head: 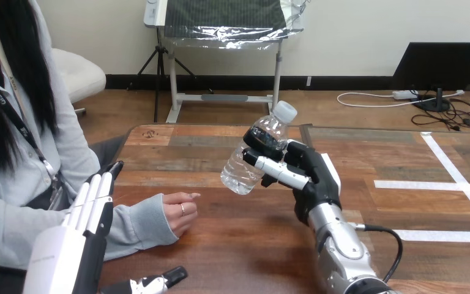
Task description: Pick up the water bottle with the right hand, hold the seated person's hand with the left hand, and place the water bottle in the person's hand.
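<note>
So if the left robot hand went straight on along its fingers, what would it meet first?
Probably nothing close by: the line runs over the table toward its edge, beside the person; the person's hand sits right of that line. Depth is unclear, so this is not certain.

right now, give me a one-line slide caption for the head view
Handover setup: right hand holds the tilted water bottle above the table, left hand open near the person's hand resting on it.

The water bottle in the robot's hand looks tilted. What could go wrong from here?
The water bottle leans in the right hand, so it might slip out. The person's hand lies loosely curled on the table, so the bottle may find no open palm. The left hand, open, is not gripping it, so it could shift.
</note>
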